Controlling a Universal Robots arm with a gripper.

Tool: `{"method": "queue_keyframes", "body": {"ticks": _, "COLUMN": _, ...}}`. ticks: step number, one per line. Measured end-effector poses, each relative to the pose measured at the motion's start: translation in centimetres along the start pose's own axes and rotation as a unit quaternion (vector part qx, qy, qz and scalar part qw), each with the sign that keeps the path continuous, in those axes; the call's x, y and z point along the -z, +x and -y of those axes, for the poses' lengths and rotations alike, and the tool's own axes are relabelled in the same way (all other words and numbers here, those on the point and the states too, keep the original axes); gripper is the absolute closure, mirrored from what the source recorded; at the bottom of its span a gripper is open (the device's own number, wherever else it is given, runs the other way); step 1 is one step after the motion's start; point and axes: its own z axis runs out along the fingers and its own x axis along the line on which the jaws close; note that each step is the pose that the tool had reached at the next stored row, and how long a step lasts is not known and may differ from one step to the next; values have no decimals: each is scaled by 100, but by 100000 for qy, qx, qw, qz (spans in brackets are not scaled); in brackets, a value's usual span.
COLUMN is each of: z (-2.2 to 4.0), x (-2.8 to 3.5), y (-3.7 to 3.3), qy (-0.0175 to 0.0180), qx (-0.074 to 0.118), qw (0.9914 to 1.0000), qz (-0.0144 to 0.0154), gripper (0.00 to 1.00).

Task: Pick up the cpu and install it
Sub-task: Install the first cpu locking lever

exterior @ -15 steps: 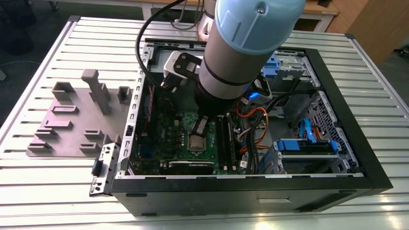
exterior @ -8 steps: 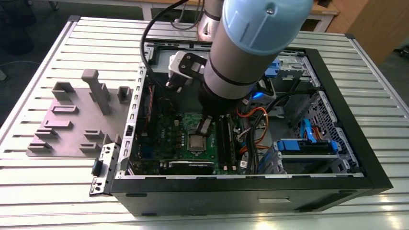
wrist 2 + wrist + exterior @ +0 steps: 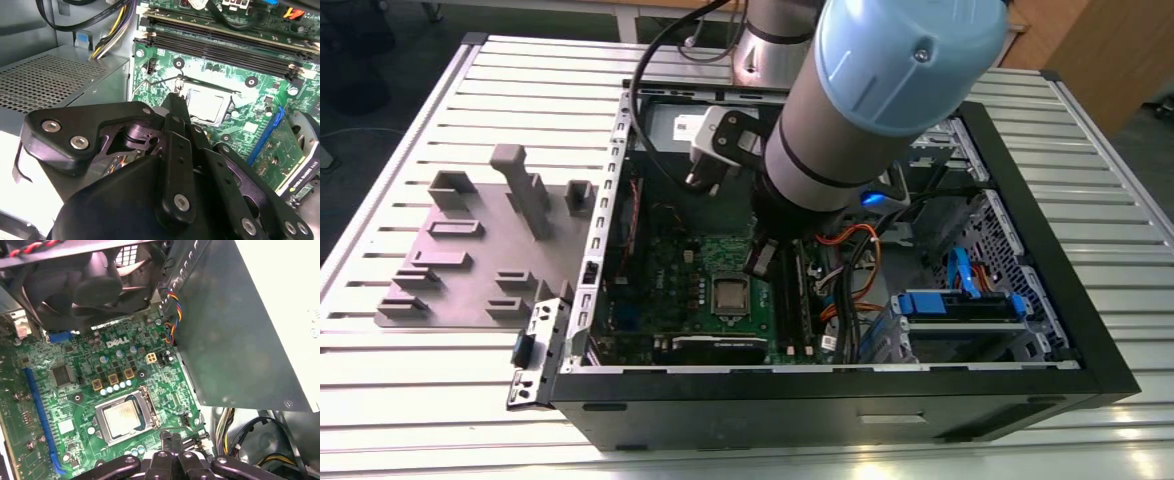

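Note:
The cpu (image 3: 122,418) lies flat in its socket on the green motherboard (image 3: 65,390), its shiny silver top framed by the silver metal frame (image 3: 146,410). In the second wrist view the cpu (image 3: 205,105) sits just past my fingertips. My gripper (image 3: 169,437) hovers beside the socket's edge, close to the thin wire lever (image 3: 182,427), shut with nothing between its fingers. In the exterior view the gripper (image 3: 758,262) hangs inside the open computer case, slightly above the cpu (image 3: 730,293).
A big grey metal box (image 3: 240,330) stands close beside the socket, and a black fan (image 3: 85,280) sits beyond it. Memory slots (image 3: 220,40), a blue slot (image 3: 42,415) and orange and blue cables (image 3: 847,290) crowd the case. A grey fixture plate (image 3: 467,250) lies outside.

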Motion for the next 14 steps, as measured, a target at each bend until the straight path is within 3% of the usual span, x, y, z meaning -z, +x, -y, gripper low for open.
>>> {"method": "queue_keyframes", "body": {"ticks": 14, "z": 12, "x": -39, "y": -1, "qy": -47, "qx": 31, "qw": 100000, "qz": 91, "gripper": 89}}
